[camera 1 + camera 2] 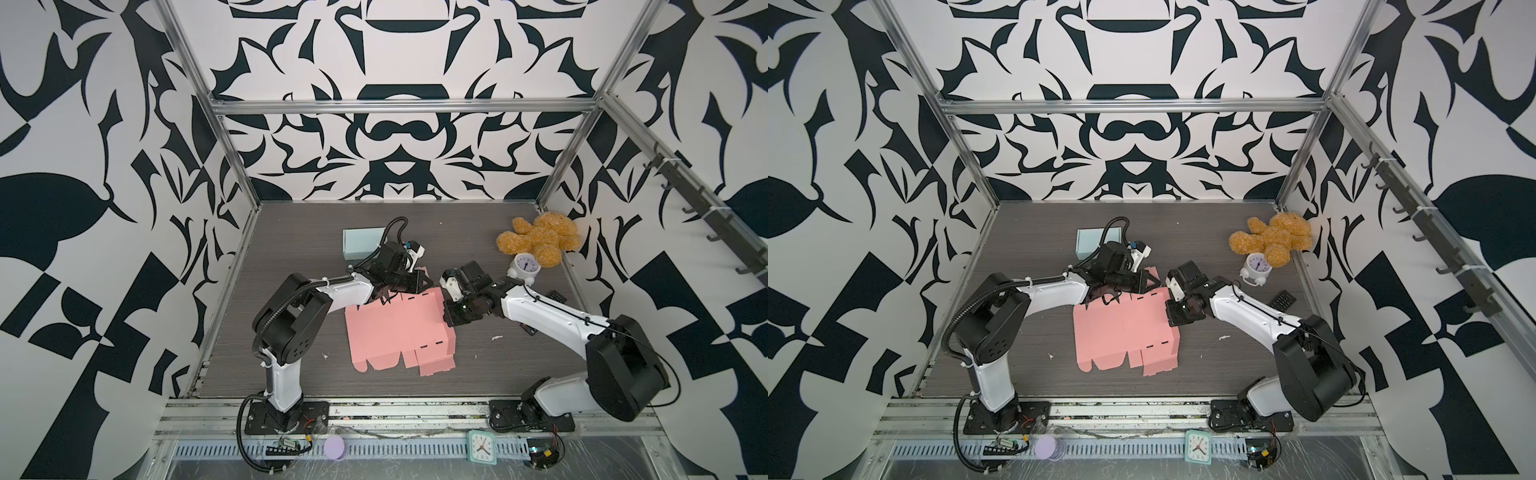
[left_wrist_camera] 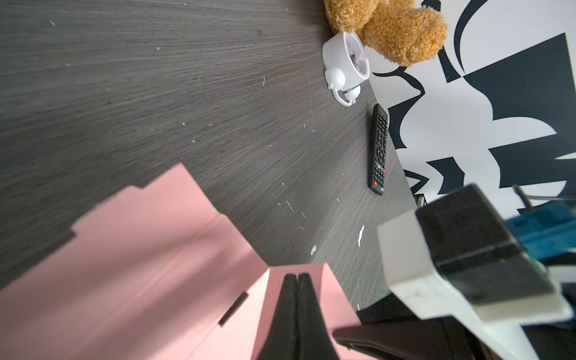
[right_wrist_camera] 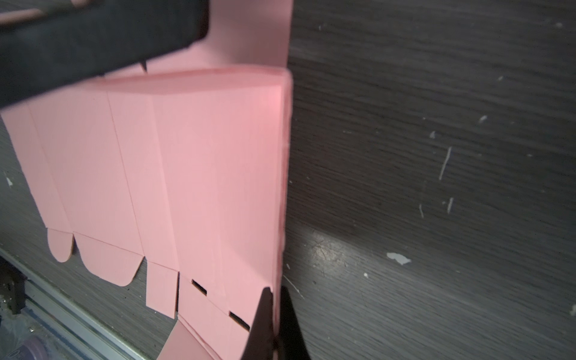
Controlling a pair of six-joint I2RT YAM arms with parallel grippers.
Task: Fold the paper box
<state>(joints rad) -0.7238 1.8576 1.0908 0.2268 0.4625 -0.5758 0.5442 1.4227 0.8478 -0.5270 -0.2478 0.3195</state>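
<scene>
Already partly creased, the paper box [image 1: 395, 332] lies a little below the centre of the frame in both top views, its right-hand panel standing up. The right gripper [image 3: 274, 299] is pinched tight on that raised panel's edge. The left gripper [image 2: 296, 280] is likewise fully closed at the sheet's upper edge, though whether a thin flap sits between its fingers I cannot tell. If the arms pull apart or twist unevenly, the thin card could tear at its slots or bend off the score lines. A weak pinch could let the panel spring flat. In both top views the left wrist covers its own fingertips and the sheet's upper flaps.
</scene>
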